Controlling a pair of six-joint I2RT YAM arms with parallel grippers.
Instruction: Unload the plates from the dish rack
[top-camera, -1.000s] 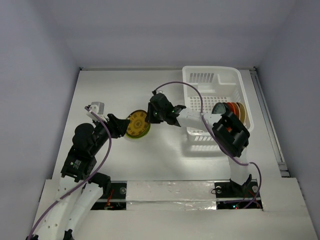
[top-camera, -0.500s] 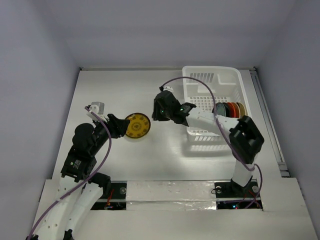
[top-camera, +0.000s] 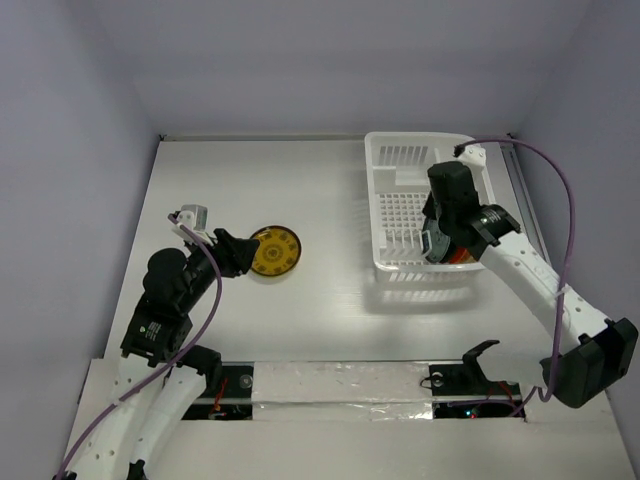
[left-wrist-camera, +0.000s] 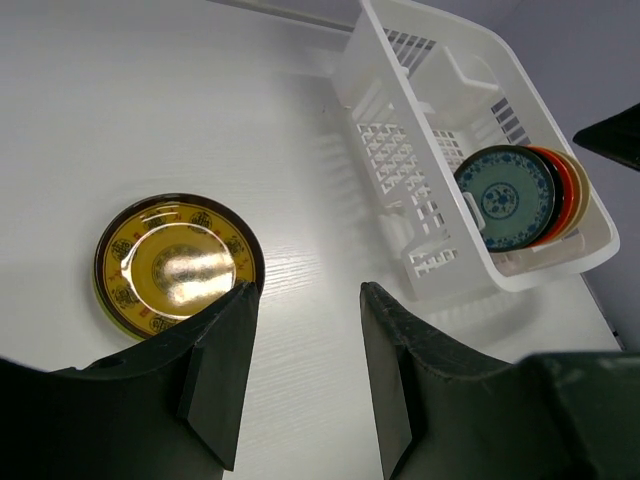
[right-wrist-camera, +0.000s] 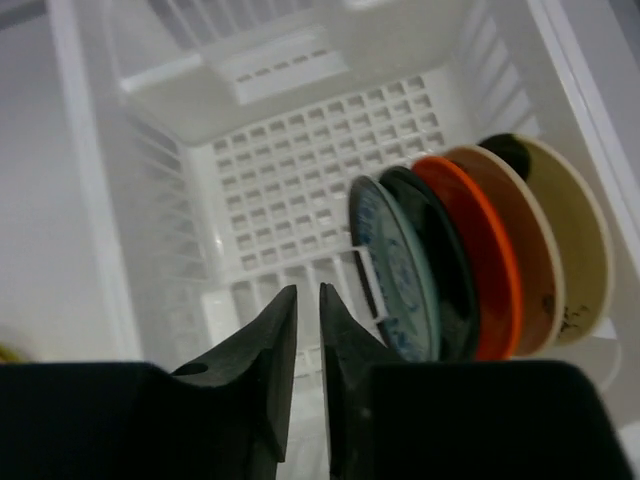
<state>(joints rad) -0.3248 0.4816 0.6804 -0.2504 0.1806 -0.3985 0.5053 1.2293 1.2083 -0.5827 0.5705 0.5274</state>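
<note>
A yellow-green plate with a dark rim (top-camera: 275, 250) (left-wrist-camera: 178, 265) lies flat on the table, apart from the dish rack (top-camera: 372, 200) (left-wrist-camera: 400, 150). My left gripper (top-camera: 236, 253) (left-wrist-camera: 305, 290) hovers at its near edge, open, with nothing between the fingers. Several plates stand on edge at the rack's right end: blue-patterned (right-wrist-camera: 395, 265) (left-wrist-camera: 505, 197), dark (right-wrist-camera: 440, 270), orange-red (right-wrist-camera: 480, 260), tan (right-wrist-camera: 525, 250) and cream (right-wrist-camera: 578, 240). My right gripper (top-camera: 440, 232) (right-wrist-camera: 308, 290) hangs over the rack (right-wrist-camera: 300, 170), just left of the blue-patterned plate, shut and empty.
The right arm (top-camera: 500, 240) reaches in from the right and hides most of the standing plates in the top view. A white rail (top-camera: 535, 240) runs along the table's right edge. Purple cables trail from both arms.
My right arm has left the yellow-green plate on the table and swung right, back over the rack. Its jaws opened and closed again. The left arm has not moved.
</note>
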